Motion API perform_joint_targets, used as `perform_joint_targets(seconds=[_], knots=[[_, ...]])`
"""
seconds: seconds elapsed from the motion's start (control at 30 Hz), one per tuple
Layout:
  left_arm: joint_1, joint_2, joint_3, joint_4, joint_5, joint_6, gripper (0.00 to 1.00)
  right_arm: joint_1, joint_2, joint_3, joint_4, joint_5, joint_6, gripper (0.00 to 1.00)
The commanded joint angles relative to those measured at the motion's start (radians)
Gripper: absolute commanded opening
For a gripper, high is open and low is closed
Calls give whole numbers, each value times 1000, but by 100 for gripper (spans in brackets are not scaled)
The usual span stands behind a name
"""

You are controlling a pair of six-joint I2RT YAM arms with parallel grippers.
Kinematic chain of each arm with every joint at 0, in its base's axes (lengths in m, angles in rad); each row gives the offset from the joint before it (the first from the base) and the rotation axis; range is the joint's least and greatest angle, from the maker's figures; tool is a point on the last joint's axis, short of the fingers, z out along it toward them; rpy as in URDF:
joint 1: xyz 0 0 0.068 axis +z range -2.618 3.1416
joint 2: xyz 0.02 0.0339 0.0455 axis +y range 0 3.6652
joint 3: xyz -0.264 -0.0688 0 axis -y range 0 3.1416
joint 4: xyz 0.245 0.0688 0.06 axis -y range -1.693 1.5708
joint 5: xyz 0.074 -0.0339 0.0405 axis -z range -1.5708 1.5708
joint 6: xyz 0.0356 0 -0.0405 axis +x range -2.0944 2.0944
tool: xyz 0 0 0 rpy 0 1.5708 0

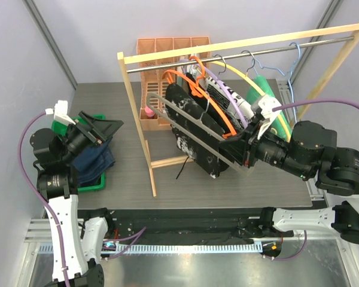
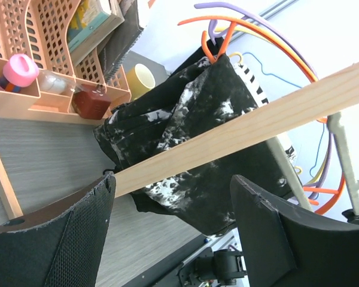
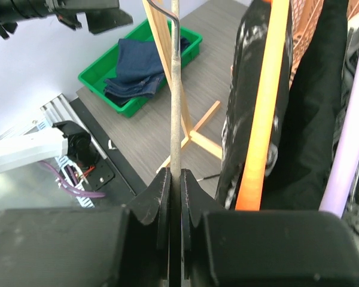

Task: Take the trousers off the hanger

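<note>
At the tabletop's point(image 1: 245, 185) left edge, the navy trousers point(image 1: 93, 161) lie crumpled in the green tray point(image 1: 87, 188). The left jaws hang above them, spread wide and gripping nothing. A strip of bare tabletop separates the tray from the wooden rack's point(image 1: 137, 119) near post. Past that post, the black speckled trousers point(image 1: 188, 128) hang below the rail, their lower edge close to the tabletop. They press against an orange hanger point(image 3: 264, 107), though which hanger carries them cannot be told. Right of that, the right jaws are clamped tight on the thin bar of a grey hanger point(image 3: 175, 107), which juts toward the post. Bare tabletop runs in front of the rack to the near edge.
</note>
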Motion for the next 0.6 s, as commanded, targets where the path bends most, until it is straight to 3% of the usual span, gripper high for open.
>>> perform_joint_targets(seconds=[0.0,0.3,0.57], knots=[[-3,4,-12,78,24,-36,77,2,74,81,117,31,-83,1],[-4,7,-4,100,24,-50,77,-1,205,189,182,60,-175,1],[-6,-6,9,140,27,-87,77,0,228,133,311,120,-236,1]])
